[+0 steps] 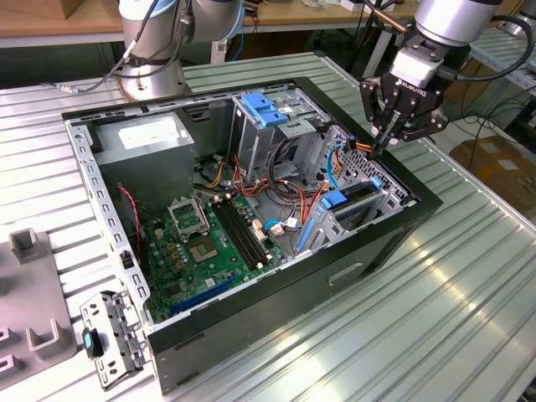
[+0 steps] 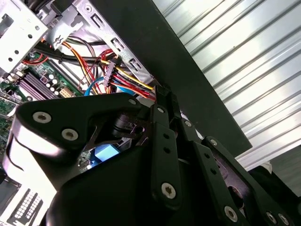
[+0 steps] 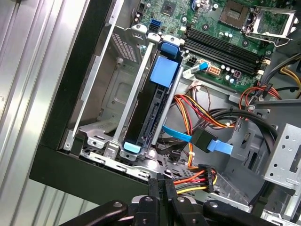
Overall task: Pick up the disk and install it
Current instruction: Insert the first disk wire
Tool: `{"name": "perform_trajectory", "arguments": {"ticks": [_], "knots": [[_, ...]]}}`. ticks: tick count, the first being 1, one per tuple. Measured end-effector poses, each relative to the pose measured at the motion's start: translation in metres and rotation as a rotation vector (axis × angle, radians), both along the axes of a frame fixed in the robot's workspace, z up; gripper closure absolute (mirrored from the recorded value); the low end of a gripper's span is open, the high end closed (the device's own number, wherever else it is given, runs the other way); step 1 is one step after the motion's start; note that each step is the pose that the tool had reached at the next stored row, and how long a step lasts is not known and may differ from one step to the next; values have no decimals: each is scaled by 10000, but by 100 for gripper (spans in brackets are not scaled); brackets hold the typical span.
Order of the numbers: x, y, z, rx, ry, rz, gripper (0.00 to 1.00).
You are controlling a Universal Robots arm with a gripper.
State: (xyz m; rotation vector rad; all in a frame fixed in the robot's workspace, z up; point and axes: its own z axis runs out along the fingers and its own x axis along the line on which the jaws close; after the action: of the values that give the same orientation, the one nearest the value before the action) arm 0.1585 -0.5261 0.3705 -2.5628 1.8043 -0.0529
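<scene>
The disk (image 3: 146,106) stands on edge in a slot of the low drive cage at the corner of the open computer case (image 1: 276,293), its light-blue carrier (image 3: 165,70) showing along the upper edge. In the exterior view the disk (image 1: 356,194) sits at the case's right end. My gripper (image 1: 382,144) hovers just above that corner with its fingers (image 3: 154,188) closed on a cable. The fingertips are close to a black power plug (image 3: 205,175) with red, yellow and orange wires. In the second wrist view the gripper (image 2: 162,96) holds those wires.
A blue flat data cable with a black plug (image 3: 203,140) lies loose beside the disk. A tall grey cage with a blue bracket (image 1: 266,109) stands at the case's back. The motherboard (image 1: 209,243), the power supply (image 1: 146,142), a loose metal bracket (image 1: 113,339) and grey fixtures (image 1: 29,293) are in view.
</scene>
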Motion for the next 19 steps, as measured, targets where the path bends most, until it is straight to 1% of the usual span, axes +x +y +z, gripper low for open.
{"name": "perform_trajectory", "arguments": {"ticks": [19], "knots": [[0, 0, 0, 1, 0, -259, 84]]}}
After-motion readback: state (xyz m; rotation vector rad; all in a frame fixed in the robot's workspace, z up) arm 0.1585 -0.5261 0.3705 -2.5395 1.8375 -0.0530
